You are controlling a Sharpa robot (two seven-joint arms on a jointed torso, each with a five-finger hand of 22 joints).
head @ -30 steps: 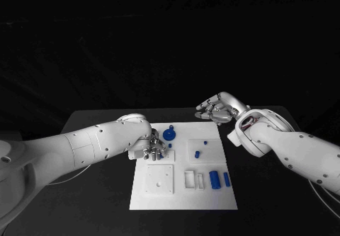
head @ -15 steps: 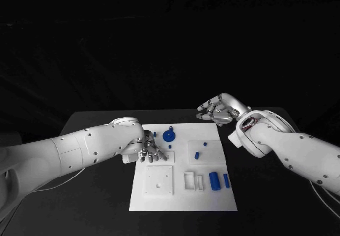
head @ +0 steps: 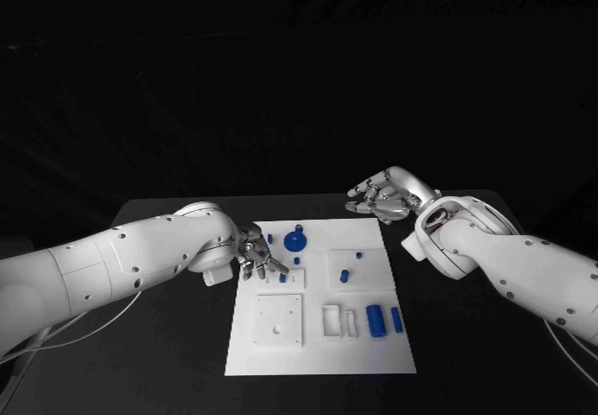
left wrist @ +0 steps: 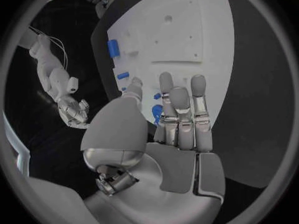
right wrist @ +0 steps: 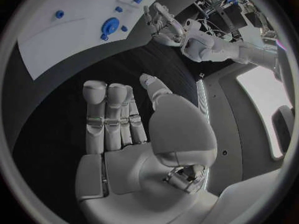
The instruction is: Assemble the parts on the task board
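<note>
The white task board lies in the middle of the black table. A round blue part sits near its far left, with small blue pegs to the right and two blue cylinders near the right edge. My left hand hovers over the board's left edge, just short of the round part, fingers stretched out and holding nothing; the left wrist view shows it above the board. My right hand hangs off the board's far right corner, empty, fingers extended in the right wrist view.
A white square plate and a white frame sit on the near half of the board. Black table lies bare on both sides. The right wrist view shows the round blue part and my left hand.
My left arm has drawn back to the left, and its hand has slid slightly left toward the board's edge. The right hand has not moved.
</note>
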